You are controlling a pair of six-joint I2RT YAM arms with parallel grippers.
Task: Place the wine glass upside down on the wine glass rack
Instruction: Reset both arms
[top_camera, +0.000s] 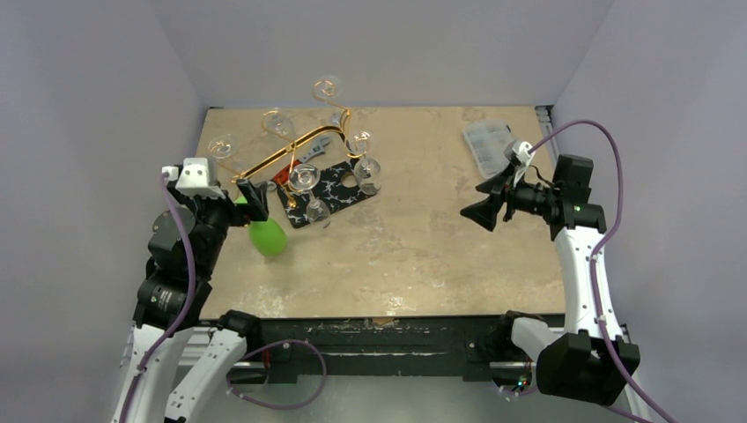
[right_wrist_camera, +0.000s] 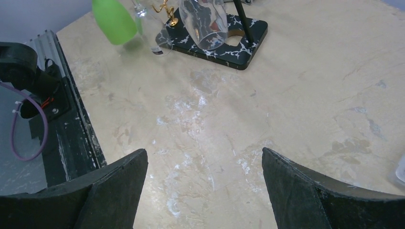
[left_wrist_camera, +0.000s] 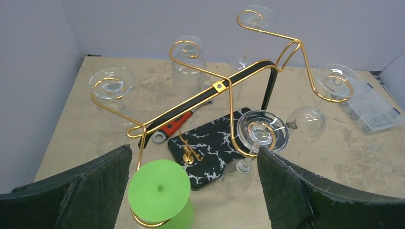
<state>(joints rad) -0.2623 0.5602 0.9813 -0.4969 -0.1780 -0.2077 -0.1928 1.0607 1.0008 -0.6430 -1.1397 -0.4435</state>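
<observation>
Gold rack (left_wrist_camera: 219,87) holds six glasses (left_wrist_camera: 262,130), one green; left end effector (left_wrist_camera: 193,188), right end effector (right_wrist_camera: 204,191) spread.

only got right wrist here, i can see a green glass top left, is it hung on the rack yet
Observer: It looks so. In the left wrist view the foot of the green glass sits in a scroll loop of the wine glass rack, with the bowl hanging down.
Operator: is left holding it
Observer: No, the left fingers stand wide open, one on either side of the foot.
Operator: any other loops free
Observer: Five clear glasses hang from the other loops, and I can't see a spare one.
</observation>
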